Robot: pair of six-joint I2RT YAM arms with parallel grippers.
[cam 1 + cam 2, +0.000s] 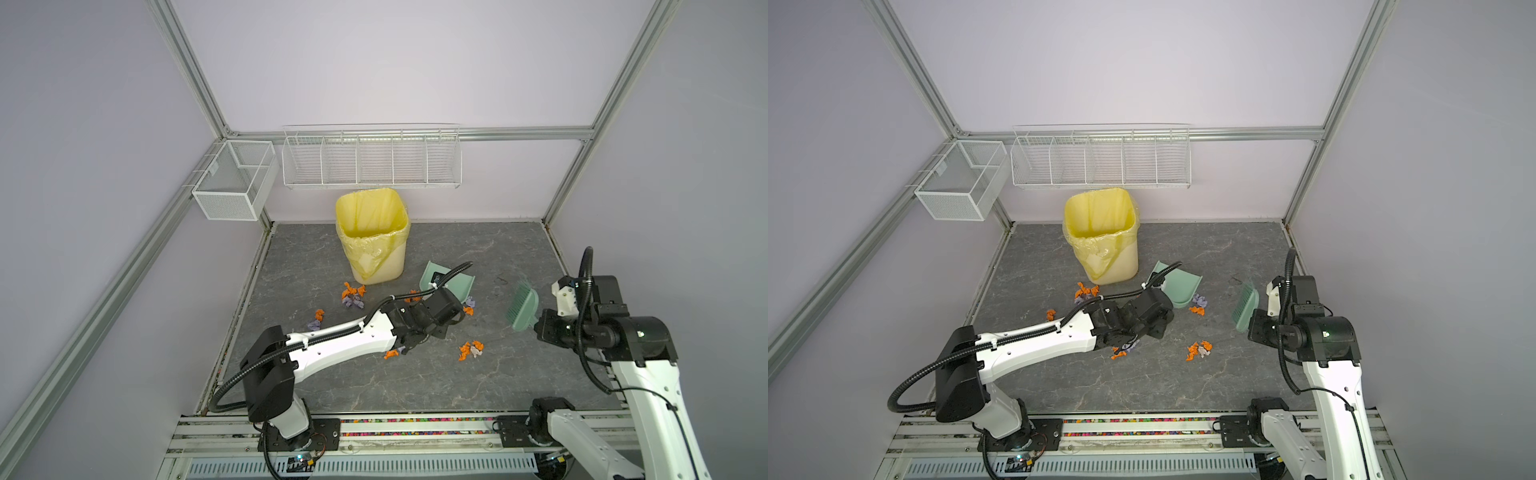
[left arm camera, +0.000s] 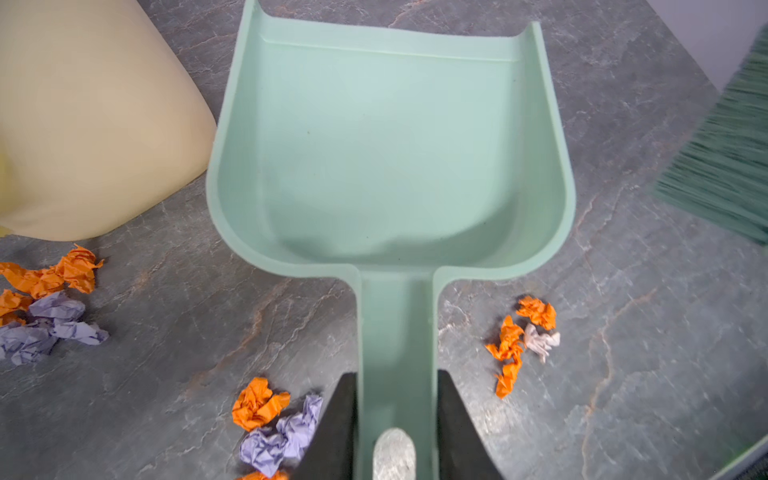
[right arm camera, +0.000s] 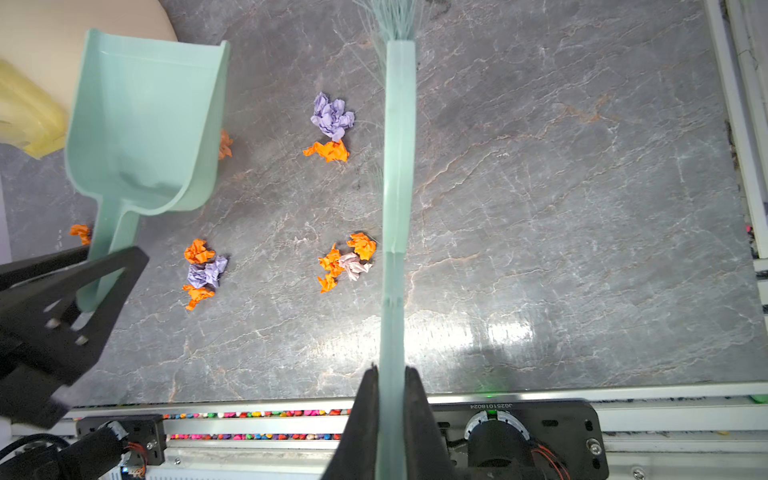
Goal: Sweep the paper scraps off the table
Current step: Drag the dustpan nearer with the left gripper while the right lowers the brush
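Beside the bin (image 1: 374, 249), left hand (image 2: 397, 376) clamped the dustpan (image 2: 390, 145), right hand (image 3: 390, 370) the brush (image 3: 399, 145); sweeping unstarted, scraps (image 3: 361, 245) likely needed both lowered.

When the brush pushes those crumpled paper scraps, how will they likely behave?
The paper scraps look like loose wrinkled wads, so probably very light and apt to tumble or scatter. The table looks smooth and glossy, so they should slide easily. Irregular shapes: unlikely to roll far.
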